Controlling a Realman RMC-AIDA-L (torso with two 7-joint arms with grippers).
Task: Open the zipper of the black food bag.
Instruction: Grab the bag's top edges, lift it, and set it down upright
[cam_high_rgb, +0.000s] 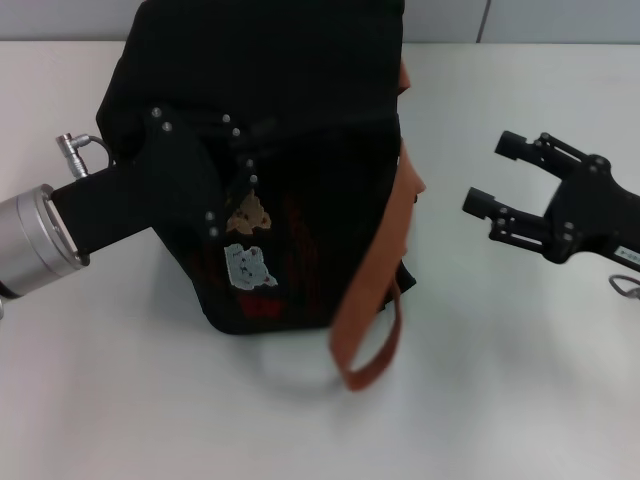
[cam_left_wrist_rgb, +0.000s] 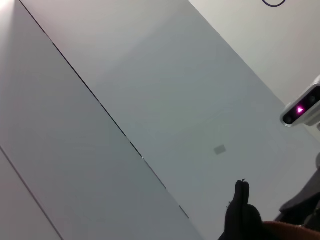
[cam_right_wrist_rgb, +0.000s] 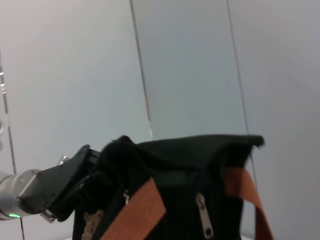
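The black food bag (cam_high_rgb: 300, 90) stands tilted in the middle of the white table (cam_high_rgb: 520, 400). Tan and white bear patches and red lettering face me. An orange-brown strap (cam_high_rgb: 372, 320) hangs down its right side. My left gripper (cam_high_rgb: 240, 155) is pressed into the bag's left upper edge, shut on a bunched fold of fabric. In the right wrist view the left gripper (cam_right_wrist_rgb: 95, 172) holds that raised corner, and a silvery zipper pull (cam_right_wrist_rgb: 202, 220) hangs on the bag's side between two straps. My right gripper (cam_high_rgb: 490, 173) hovers open to the right of the bag, apart from it.
Grey wall panels (cam_right_wrist_rgb: 190, 65) stand behind the table. The left wrist view shows mostly wall, a tip of black fabric (cam_left_wrist_rgb: 242, 212) and a grey camera unit (cam_left_wrist_rgb: 302, 109) with a pink light. Bare tabletop lies in front of the bag and to its right.
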